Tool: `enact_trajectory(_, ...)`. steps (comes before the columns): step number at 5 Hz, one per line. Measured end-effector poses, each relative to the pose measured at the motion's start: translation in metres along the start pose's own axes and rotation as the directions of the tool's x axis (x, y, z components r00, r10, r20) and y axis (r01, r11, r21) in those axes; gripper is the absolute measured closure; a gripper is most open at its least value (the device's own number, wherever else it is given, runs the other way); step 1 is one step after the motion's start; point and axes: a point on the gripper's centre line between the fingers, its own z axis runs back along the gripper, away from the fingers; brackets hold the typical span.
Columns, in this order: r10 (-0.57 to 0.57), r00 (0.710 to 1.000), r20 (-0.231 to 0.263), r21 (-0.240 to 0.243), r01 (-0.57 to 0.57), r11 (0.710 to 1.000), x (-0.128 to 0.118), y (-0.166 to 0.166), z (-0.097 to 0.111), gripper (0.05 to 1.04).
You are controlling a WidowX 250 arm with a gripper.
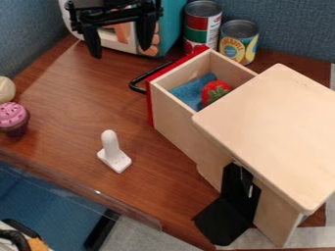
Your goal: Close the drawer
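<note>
The jaws are released: the two fingers of the black gripper [121, 51] stand well apart from each other and point downward. The gripper is at the top left of the camera view, in front of a box [171, 24] with a teal side.

Lower and to the right of it is the drawer [180, 125], which is in the open position. It has pale wooden walls, a red front [150, 100] and a black handle [134, 83], and the handle is apart from the fingers. Inside the drawer there is a blue cloth [186, 93], and a red strawberry [214, 91] is together with it. The drawer comes out from under the flat top of the wooden cabinet [275, 122]. A black piece [229, 215] is at the near side of this cabinet.

Behind the drawer, two cans [239, 41] stand upright, one just beside the other. On the brown table [72, 112], a small white object [112, 154] stands upright between the cabinet and a pink-topped cupcake [13, 117]. The cupcake is at the left edge, near a pale round thing [5, 89], of which I see one part.
</note>
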Motion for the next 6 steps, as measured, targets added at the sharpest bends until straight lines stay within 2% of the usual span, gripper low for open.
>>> enact_trajectory(1, -0.014, 1.000, -0.020, 0.016, 0.015, 1.000, -0.002, 0.001, -0.008, 0.083)
enact_trajectory(2, -0.157, 0.987, -0.007, 0.001, 0.157, 0.988, 0.011, 0.003, -0.023, 0.083)
enact_trajectory(3, -0.382, 0.923, 0.055, -0.035, 0.384, 0.923, 0.036, -0.006, -0.044, 0.083)
enact_trajectory(4, -0.552, 0.821, 0.146, -0.043, 0.563, 0.825, 0.059, -0.009, -0.062, 0.083)
enact_trajectory(5, -0.658, 0.726, 0.200, -0.019, 0.675, 0.738, 0.076, -0.020, -0.075, 0.083)
enact_trajectory(6, -0.785, 0.553, 0.279, -0.084, 0.828, 0.554, 0.085, -0.029, -0.086, 0.083)
